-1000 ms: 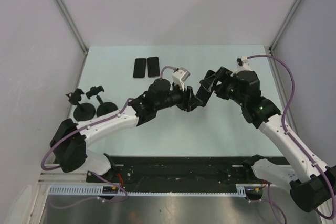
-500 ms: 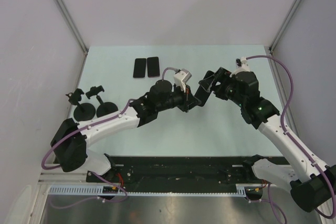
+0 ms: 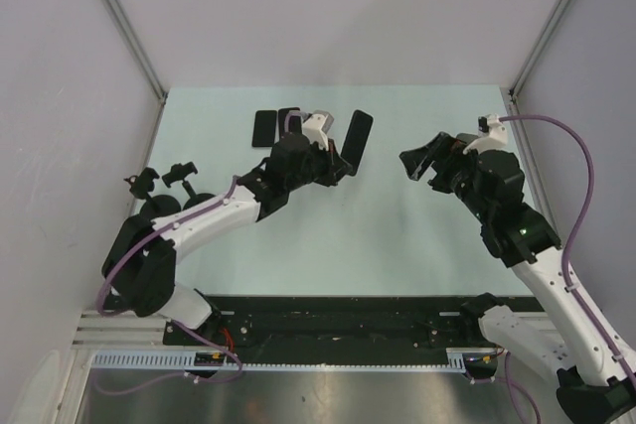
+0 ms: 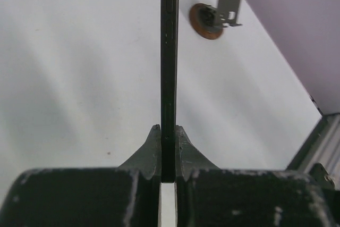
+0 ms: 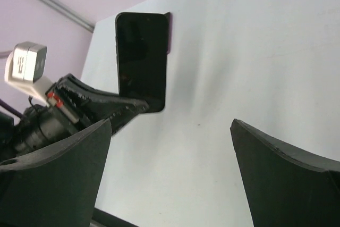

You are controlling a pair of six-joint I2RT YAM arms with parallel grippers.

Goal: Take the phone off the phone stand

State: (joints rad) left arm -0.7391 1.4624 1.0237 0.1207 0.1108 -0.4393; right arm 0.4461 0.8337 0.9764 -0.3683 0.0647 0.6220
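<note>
My left gripper [image 3: 340,158] is shut on the lower end of a black phone [image 3: 357,140] and holds it above the table, back centre. In the left wrist view the phone [image 4: 169,51] shows edge-on, pinched between my fingers [image 4: 150,150]. A small stand [image 4: 214,15] with a round brownish base and a grey plate sits on the table beyond it; the top view does not show it. My right gripper [image 3: 421,162] is open and empty, apart from the phone, to its right. The right wrist view shows the phone's dark screen [image 5: 142,57] and the left gripper [image 5: 101,104].
Two more black phones [image 3: 263,128] lie flat at the back left, one partly hidden by the left arm. Two black stands [image 3: 149,186] [image 3: 182,175] stand at the table's left edge. Walls close in on three sides, with a frame post [image 4: 319,136] at the right.
Both grippers met at mid-table. The left gripper has since swung back and left with the phone. The right arm has drawn away to the right, its gripper open.
</note>
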